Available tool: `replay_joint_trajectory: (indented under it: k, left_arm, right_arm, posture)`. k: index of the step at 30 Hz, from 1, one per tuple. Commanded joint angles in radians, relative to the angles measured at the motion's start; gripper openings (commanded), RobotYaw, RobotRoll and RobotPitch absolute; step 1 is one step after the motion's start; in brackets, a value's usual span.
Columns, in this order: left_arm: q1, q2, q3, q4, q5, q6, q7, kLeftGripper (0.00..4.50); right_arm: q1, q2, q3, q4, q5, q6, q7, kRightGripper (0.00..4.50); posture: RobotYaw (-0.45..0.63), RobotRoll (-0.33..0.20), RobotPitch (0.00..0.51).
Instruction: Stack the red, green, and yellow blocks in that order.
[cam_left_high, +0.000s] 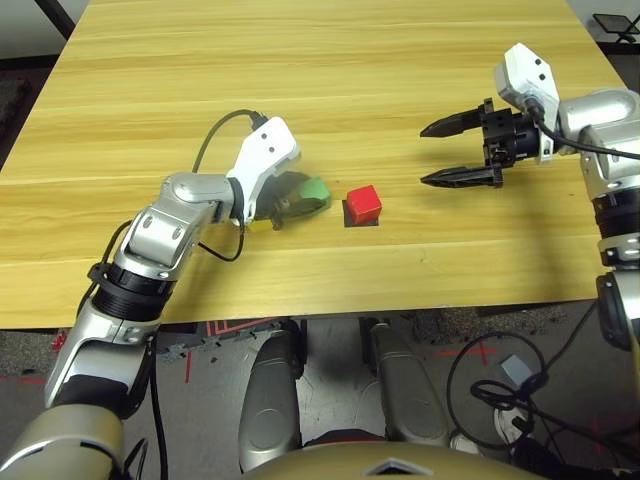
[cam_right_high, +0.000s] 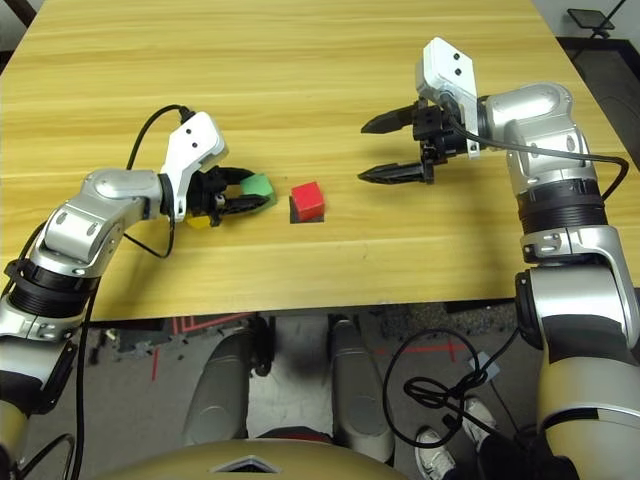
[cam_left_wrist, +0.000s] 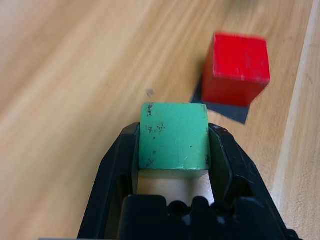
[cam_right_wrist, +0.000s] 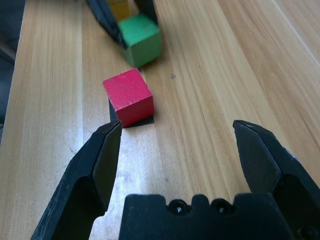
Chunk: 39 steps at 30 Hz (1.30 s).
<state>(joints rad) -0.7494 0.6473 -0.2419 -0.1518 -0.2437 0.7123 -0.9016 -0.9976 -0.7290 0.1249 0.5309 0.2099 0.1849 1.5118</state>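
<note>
Red (cam_left_high: 364, 203) down on its patch, green (cam_left_wrist: 173, 135) squeezed in left gripper (cam_left_wrist: 172, 150) beside it, right gripper (cam_left_high: 462, 152) wide and holding nothing, yellow (cam_right_high: 199, 220) not stacked yet.

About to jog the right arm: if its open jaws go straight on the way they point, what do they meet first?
Probably the red block, which lies ahead of the right gripper, slightly off its centre line, on the black patch. Beyond it sits the green block in the left gripper. Depth is uncertain.
</note>
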Motion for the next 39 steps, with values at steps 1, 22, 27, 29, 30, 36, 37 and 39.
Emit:
replay_joint_trajectory:
  k: [1, 22, 27, 29, 30, 36, 37, 39]
  left_arm:
    - [-0.061, 0.025, -0.012, -0.083, -0.028, 0.101, -0.037, 2.04]
    - [-0.195, -0.158, -0.06, -0.151, -0.15, 0.403, 0.09, 2.04]
    - [-0.185, -0.15, -0.086, -0.123, -0.141, 0.365, 0.085, 2.04]
    - [-0.178, -0.148, -0.091, -0.115, -0.141, 0.354, 0.083, 2.04]
    - [-0.175, -0.147, -0.093, -0.111, -0.14, 0.348, 0.082, 2.04]
    - [-0.169, -0.143, -0.102, -0.092, -0.138, 0.329, 0.077, 2.04]
    - [-0.169, -0.145, -0.102, -0.091, -0.139, 0.328, 0.077, 2.04]
    - [-0.168, -0.148, -0.105, -0.089, -0.14, 0.325, 0.075, 2.04]
  right_arm:
    - [0.025, 0.0, -0.018, -0.002, 0.007, -0.002, -0.008, 4.5]
    - [0.12, -0.009, -0.05, -0.108, 0.033, 0.058, -0.061, 4.5]
    - [0.133, -0.014, -0.054, -0.132, 0.04, 0.075, -0.071, 4.5]
    - [0.136, -0.016, -0.054, -0.138, 0.043, 0.078, -0.074, 4.5]
    - [0.138, -0.016, -0.054, -0.141, 0.045, 0.081, -0.076, 4.5]
    - [0.142, -0.019, -0.058, -0.153, 0.047, 0.09, -0.081, 4.5]
    - [0.142, -0.02, -0.059, -0.155, 0.047, 0.092, -0.082, 4.5]
    - [0.145, -0.021, -0.061, -0.16, 0.048, 0.095, -0.082, 4.5]
  posture:
    - [0.15, -0.001, 0.264]
    - [0.1, 0.022, 0.274]
    - [0.09, 0.022, 0.277]
    - [0.09, 0.021, 0.277]
    - [0.09, 0.021, 0.278]
    - [0.07, 0.019, 0.28]
    - [0.07, 0.018, 0.28]
    - [0.07, 0.017, 0.282]
